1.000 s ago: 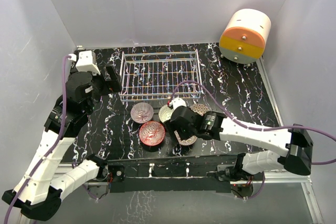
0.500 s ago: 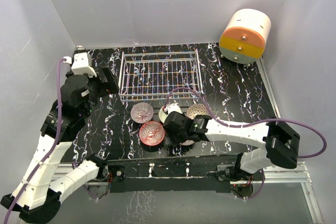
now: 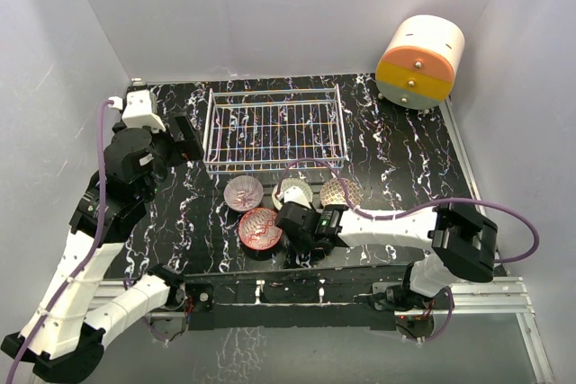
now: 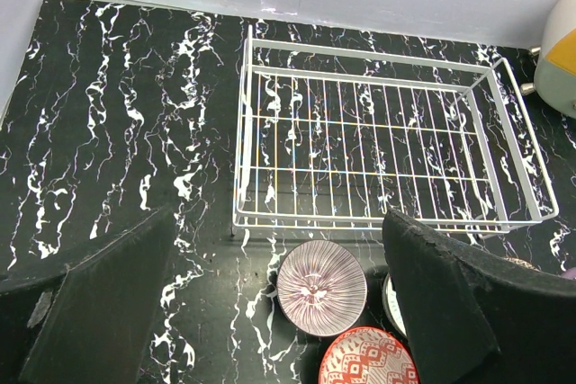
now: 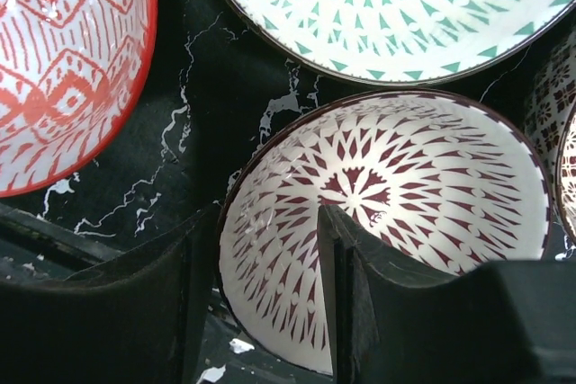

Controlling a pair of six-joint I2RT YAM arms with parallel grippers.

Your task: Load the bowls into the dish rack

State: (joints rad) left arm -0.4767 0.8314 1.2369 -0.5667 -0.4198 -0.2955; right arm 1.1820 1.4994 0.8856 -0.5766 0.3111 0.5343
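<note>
The white wire dish rack (image 3: pixel 274 128) stands at the back and holds no bowls; it also shows in the left wrist view (image 4: pixel 241 132). In front of it stand the pinkish bowl (image 3: pixel 243 192), the red bowl (image 3: pixel 260 227), the pale green bowl (image 3: pixel 295 192) and a brown-and-white bowl (image 3: pixel 340 191). My right gripper (image 3: pixel 301 227) is low over the second brown-and-white bowl (image 5: pixel 423 186). It is open (image 5: pixel 268 231), with one finger outside the bowl's rim and one inside. My left gripper (image 3: pixel 184 137) is open and empty, left of the rack.
A round orange-and-cream drawer unit (image 3: pixel 419 62) stands at the back right. In the right wrist view the red bowl (image 5: pixel 63 69) and the pale green bowl (image 5: pixel 387 6) lie close around the straddled bowl. The table's front edge is just in front of my right gripper.
My right arm has brought its gripper straight down over the near brown-and-white bowl. My left arm shifted slightly left, then stayed still.
</note>
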